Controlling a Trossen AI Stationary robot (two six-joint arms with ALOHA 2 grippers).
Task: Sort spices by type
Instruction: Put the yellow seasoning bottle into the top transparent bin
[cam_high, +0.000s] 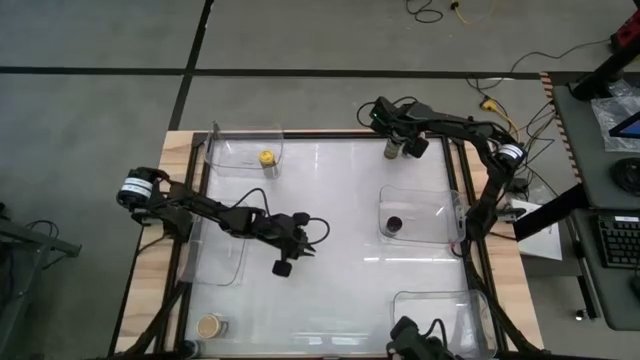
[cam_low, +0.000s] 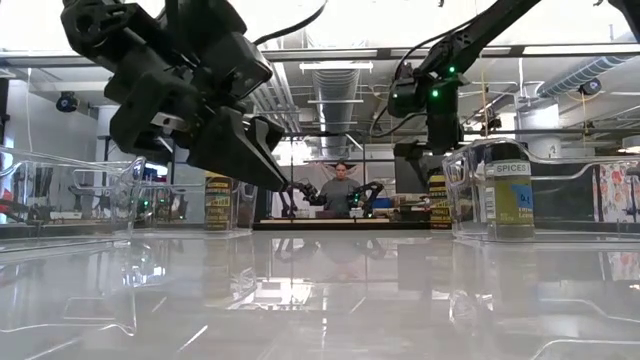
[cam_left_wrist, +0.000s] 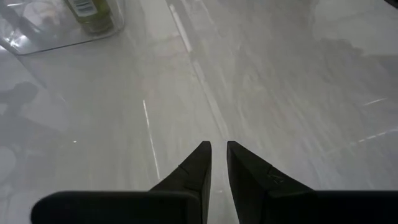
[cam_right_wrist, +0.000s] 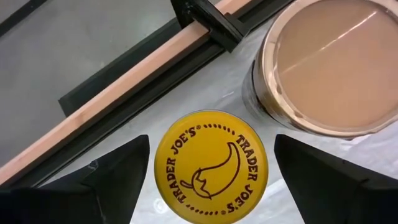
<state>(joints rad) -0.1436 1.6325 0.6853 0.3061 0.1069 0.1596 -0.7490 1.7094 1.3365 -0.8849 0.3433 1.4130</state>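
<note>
glossy white table; left gripper pressed together, right gripper spread around yellow-lidded jar.

tan-lidded jar cut off at the frame edge, green jar's lid out of frame

Grey floor, exposed ceiling ducts

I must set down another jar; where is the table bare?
Bare: between the left gripper and the tray holding the black-lid jar. Crowded: far edge, where the right gripper straddles a yellow-lid jar beside a tan-lid jar.
</note>
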